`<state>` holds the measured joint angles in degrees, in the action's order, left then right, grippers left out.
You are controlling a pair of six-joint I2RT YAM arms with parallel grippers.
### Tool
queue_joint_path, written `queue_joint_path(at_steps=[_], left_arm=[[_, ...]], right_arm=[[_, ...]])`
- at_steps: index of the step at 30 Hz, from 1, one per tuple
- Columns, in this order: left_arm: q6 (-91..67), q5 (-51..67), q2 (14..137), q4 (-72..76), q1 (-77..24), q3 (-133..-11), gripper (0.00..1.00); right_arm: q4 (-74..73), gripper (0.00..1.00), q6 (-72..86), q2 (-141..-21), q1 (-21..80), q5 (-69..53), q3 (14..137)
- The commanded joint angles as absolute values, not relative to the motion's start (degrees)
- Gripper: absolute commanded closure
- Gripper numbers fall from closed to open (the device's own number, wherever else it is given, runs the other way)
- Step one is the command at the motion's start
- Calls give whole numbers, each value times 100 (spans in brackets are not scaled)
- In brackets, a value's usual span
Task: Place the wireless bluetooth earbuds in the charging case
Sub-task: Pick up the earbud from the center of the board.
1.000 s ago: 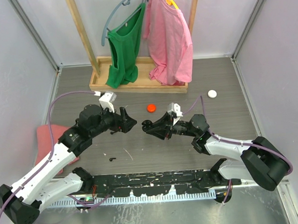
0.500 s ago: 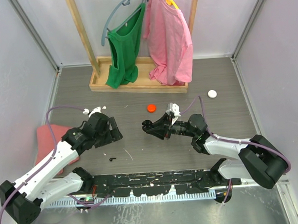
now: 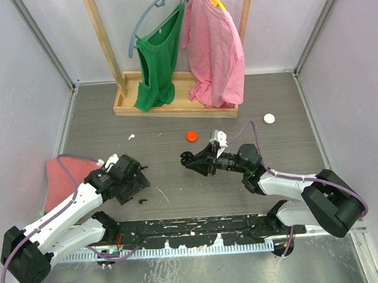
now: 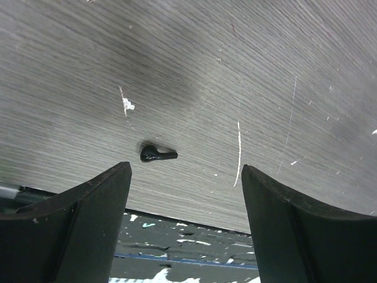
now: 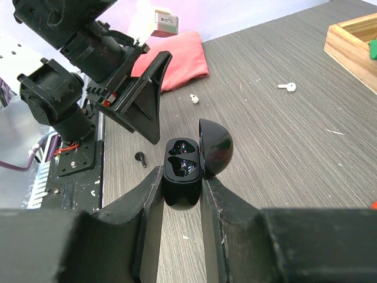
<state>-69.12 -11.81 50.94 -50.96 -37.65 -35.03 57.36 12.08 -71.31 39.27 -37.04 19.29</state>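
Note:
My right gripper (image 3: 195, 161) (image 5: 181, 177) is shut on the black charging case (image 3: 187, 158) (image 5: 182, 168), held above mid-table. The case's lid stands open and both sockets are empty. A black earbud (image 3: 142, 200) (image 4: 158, 155) (image 5: 141, 157) lies on the table near the front edge. My left gripper (image 3: 134, 183) (image 4: 184, 174) hovers just above it, open, with nothing between its fingers. The earbud sits slightly ahead of the left finger. A white earbud (image 3: 131, 137) (image 5: 287, 87) lies farther back on the left. Another white one (image 5: 194, 98) rests near the pink cloth.
A pink cloth (image 3: 61, 177) lies at the left. An orange-red puck (image 3: 192, 136) and a white puck (image 3: 269, 118) sit behind the case. A wooden rack base (image 3: 174, 105) with hanging green and pink garments stands at the back. The black mounting rail (image 3: 193, 227) borders the front.
My left arm has pulled back from the case, moving left and toward the front edge, and now hangs over the black earbud. The right gripper has held the case still.

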Motion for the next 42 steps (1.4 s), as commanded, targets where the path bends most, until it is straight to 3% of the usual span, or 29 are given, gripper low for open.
queue_joint_path(at_steps=[1, 18, 33, 42], left_arm=[[-7709, -1369, 5250, -5076, -3744, -3487, 24], [-8349, -1051, 6547, -5203, -3744, -3649, 48], [-8512, -984, 6842, -4810, -3744, -3368, 52], [-8103, -1012, 7226, -4748, -3744, -3640, 63]], right_arm=[[5848, 91, 1047, -7129, 3954, -3571, 2030], [5721, 91, 1006, -7154, 3952, -3516, 2074], [5610, 91, 962, -7129, 3951, -3507, 2101], [5587, 91, 963, -7084, 3953, -3507, 2105]])
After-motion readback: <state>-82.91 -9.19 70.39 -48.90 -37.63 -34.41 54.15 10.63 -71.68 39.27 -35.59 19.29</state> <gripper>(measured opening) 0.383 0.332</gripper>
